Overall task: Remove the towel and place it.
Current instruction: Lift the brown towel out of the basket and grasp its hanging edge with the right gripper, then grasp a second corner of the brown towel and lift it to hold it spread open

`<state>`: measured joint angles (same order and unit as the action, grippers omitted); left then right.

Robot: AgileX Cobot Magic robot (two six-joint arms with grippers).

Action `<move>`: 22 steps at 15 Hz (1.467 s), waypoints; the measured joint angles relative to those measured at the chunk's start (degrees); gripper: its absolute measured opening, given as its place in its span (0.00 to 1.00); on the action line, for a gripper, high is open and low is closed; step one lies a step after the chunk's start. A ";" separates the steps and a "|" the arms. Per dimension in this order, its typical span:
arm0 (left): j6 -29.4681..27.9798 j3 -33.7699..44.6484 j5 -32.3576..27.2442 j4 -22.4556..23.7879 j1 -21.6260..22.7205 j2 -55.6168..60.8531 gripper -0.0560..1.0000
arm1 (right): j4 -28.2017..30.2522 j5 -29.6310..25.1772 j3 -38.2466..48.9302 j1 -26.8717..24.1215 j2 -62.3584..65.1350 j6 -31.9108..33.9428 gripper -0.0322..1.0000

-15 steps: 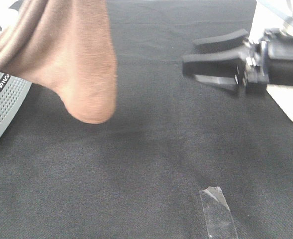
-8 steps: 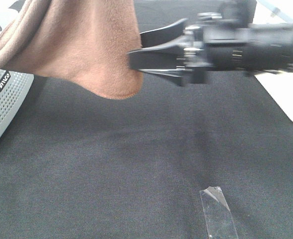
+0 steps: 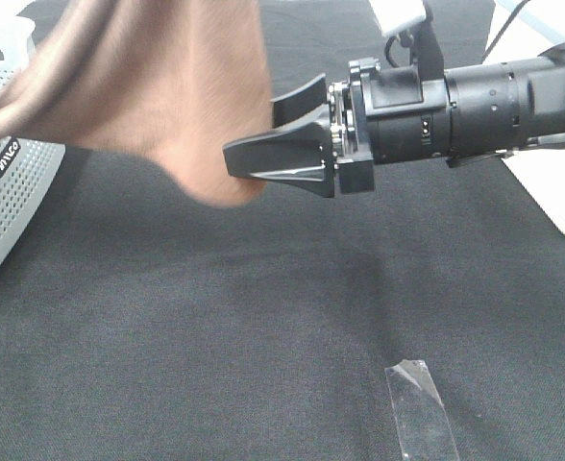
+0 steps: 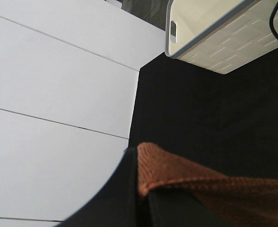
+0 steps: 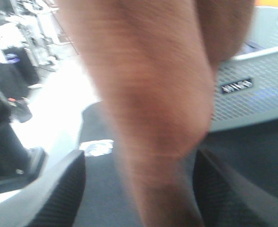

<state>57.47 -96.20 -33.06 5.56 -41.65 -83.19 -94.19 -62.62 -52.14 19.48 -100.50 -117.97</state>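
The brown towel [image 3: 158,86] hangs from above the top left of the exterior view, its lower end well above the black table. My left gripper [image 4: 138,158] is shut on a towel edge [image 4: 200,184]; it is out of the exterior view. My right gripper [image 3: 252,130] reaches in from the right and is open, its fingers on either side of the towel's hanging lower end. In the right wrist view the blurred towel [image 5: 148,94] hangs between the two spread fingers [image 5: 58,189], and the gripper [image 5: 139,189] is not closed on it.
A white perforated basket [image 3: 9,163] stands at the left edge, partly under the towel; it also shows in the right wrist view [image 5: 252,90]. A strip of clear tape [image 3: 419,413] lies on the black cloth at the front. A white object [image 3: 552,192] lies at the right edge.
My right gripper has moved left from the right side up to the towel; its open fingers now straddle the hanging end. The towel has swung slightly.
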 joint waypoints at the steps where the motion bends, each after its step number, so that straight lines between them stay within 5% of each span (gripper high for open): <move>1: -1.32 0.00 0.06 1.38 0.00 -0.34 0.05 | 0.00 -1.03 0.00 0.00 0.00 0.11 0.59; 4: -2.69 0.06 0.06 2.41 0.00 -0.92 0.05 | 1.09 0.74 0.00 0.00 0.00 0.17 0.43; 7: -4.87 0.06 0.06 2.52 0.00 -0.92 0.05 | 2.01 4.13 -0.06 0.00 0.00 2.12 0.05; 14: -10.20 0.06 -3.72 2.64 0.00 -0.92 0.05 | 1.20 6.42 -0.06 0.00 0.00 7.10 0.03; 18: -12.43 0.06 -6.53 2.29 0.00 -0.92 0.05 | 6.36 15.30 -3.21 0.00 1.60 28.19 0.03; 22: -19.60 0.06 -6.59 3.44 0.00 -0.92 0.05 | 29.74 17.59 -12.83 0.00 5.84 58.90 0.03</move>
<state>37.87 -96.14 -39.65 9.00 -41.65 -84.11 -64.46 -45.03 -64.97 19.48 -94.65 -59.07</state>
